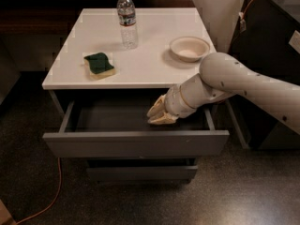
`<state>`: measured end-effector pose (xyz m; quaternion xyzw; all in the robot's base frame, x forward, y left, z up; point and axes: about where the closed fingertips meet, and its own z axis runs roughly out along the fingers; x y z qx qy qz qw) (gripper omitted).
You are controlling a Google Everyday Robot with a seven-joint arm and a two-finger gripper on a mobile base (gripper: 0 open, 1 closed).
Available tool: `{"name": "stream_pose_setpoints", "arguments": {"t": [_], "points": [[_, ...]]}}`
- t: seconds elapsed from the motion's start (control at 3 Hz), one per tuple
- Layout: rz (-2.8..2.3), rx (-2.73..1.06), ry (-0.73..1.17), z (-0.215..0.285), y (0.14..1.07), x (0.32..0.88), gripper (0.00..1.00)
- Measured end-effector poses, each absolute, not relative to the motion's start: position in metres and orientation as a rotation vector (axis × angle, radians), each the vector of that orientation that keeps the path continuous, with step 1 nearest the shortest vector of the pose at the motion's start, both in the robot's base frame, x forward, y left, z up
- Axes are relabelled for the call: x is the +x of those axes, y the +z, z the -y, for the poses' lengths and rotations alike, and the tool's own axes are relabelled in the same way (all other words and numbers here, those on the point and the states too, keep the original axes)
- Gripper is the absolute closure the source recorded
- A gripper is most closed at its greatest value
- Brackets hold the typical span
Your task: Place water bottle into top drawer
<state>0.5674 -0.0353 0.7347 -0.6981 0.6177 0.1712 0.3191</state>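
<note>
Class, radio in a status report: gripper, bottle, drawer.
Gripper low over open top drawer, holding nothing. Bottle upright on tabletop, near the middle. Sponge, bowl aside.

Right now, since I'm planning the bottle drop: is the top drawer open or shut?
Open. The top drawer is pulled out, its grey interior showing; the gripper hangs over that interior.

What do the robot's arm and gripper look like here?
The arm is a thick, rounded, off-white shell in tubular segments, bulging at the joint. It is speckled with small dark dots and has thin darker seam rings near the wrist. No cable shows on it. The gripper, over the open top drawer, is a yellower cream than the arm.
</note>
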Motion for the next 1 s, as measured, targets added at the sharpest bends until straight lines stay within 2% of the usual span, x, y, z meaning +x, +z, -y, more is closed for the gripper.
{"name": "stream_pose_setpoints", "arguments": {"t": [0.33, 0.67, 1.0], "points": [[-1.650, -1.844, 0.443, 0.034, 0.723, 0.588, 0.87], [-1.686, -1.855, 0.440, 0.032, 0.705, 0.607, 1.00], [-1.695, -1.860, 0.441, 0.030, 0.699, 0.606, 1.00]]}}
